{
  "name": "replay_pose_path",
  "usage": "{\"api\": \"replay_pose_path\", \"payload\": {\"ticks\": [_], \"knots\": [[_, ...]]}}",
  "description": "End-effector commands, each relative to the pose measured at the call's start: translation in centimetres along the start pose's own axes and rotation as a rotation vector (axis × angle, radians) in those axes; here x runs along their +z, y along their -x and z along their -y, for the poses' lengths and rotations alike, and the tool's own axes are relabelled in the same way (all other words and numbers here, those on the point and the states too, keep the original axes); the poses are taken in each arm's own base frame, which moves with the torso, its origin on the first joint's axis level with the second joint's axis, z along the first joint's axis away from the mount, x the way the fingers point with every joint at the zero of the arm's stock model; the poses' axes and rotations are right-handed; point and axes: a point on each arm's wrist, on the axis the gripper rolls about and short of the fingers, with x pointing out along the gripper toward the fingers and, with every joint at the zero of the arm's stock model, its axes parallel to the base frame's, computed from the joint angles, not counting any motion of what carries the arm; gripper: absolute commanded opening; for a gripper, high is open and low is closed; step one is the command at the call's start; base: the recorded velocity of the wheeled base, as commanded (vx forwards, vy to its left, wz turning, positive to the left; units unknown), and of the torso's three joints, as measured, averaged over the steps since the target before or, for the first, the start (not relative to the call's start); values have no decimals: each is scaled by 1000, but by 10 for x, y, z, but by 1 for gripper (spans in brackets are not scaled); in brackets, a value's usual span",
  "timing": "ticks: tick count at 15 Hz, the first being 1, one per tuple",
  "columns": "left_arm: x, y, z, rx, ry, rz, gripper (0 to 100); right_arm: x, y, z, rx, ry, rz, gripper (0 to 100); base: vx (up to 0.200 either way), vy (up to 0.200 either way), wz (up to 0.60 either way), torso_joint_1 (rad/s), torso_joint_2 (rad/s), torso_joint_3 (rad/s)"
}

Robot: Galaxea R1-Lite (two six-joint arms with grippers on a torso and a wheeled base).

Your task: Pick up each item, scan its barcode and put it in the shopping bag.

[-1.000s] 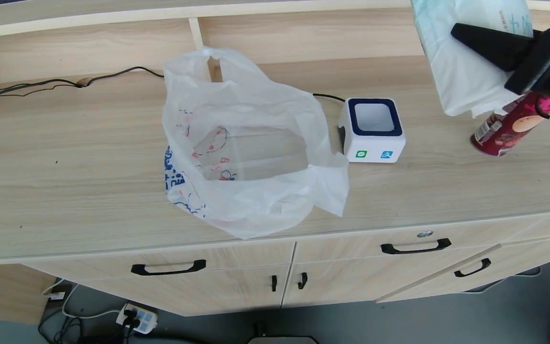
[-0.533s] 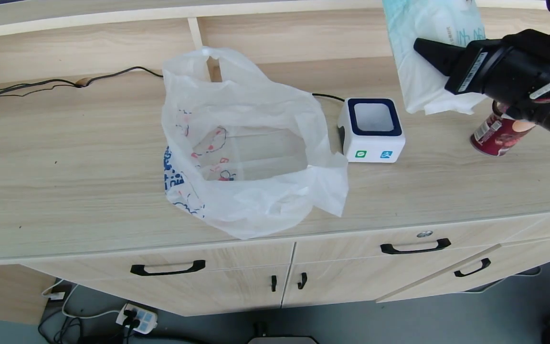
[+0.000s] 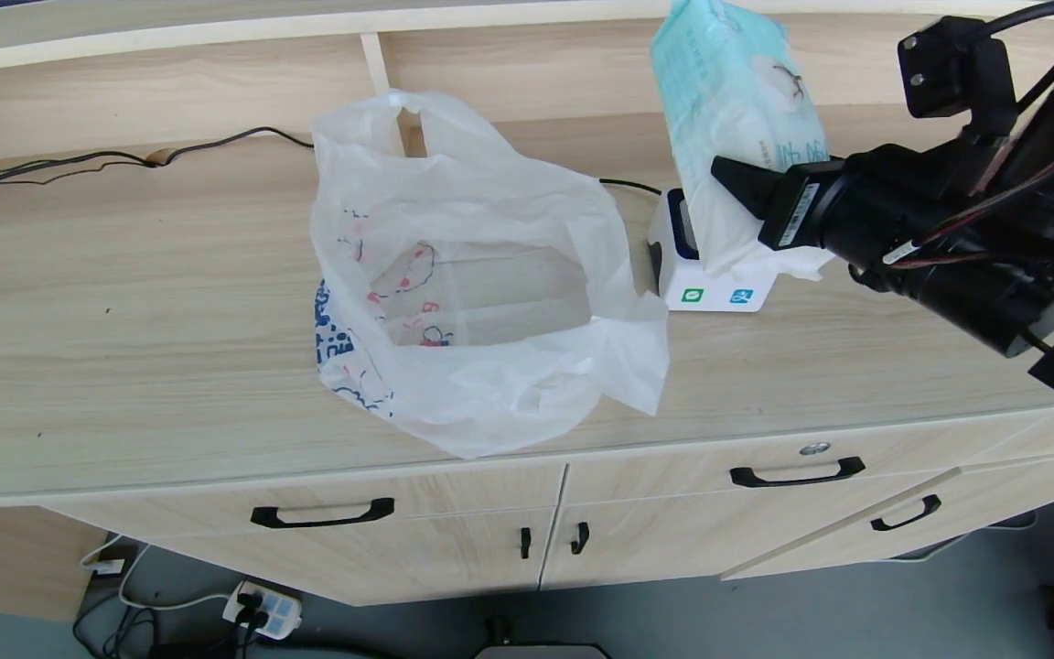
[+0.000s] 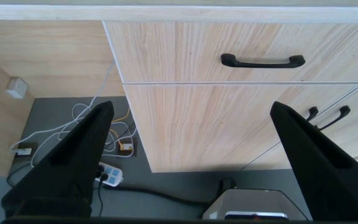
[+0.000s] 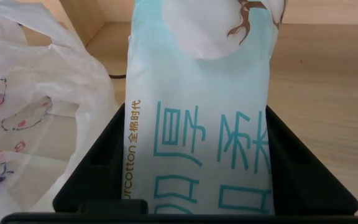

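Pale wood-grain desk with a raised back ledge and a long run of top left of the crinkled, translucent shopping bag, which slumps mouth-open just beside the boxy white scanner. My right tool is clamped on the soft teal-and-white tissue pack, upright over the scanner's window; contact unclear. My left tool hangs, fingers wide apart, below the desk edge facing the drawer fronts.

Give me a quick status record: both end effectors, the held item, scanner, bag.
right end effector: shut on tissue pack
tissue pack: upright, lower end over the scanner's top
scanner: on the counter, right of the shopping bag
shopping bag: open, upright, no item visible inside
left end effector: open, empty, low before the cabinet drawers
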Motion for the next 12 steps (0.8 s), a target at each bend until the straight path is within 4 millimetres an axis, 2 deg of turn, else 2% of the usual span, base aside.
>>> {"api": "replay_pose_path", "payload": {"ticks": [1,6,8,10,11,12], "knots": [[0,0,0,-1,0,-1,100,-5,-2,-1,2,1,-13,0,0,0,0,0,0,0],[0,0,0,-1,0,-1,100,5,-8,0,-4,2,26,0,0,0,0,0,0,0],[0,0,0,-1,0,-1,100,8,-7,-8,25,-33,56,0,0,0,0,0,0,0],[0,0,0,-1,0,-1,100,26,-7,-9,22,-57,172,0,0,0,0,0,0,0],[0,0,0,-1,0,-1,100,37,-5,-15,43,-65,215,0,0,0,0,0,0,0],[0,0,0,-1,0,-1,100,49,0,-32,97,-91,249,0,0,0,0,0,0,0]]}}
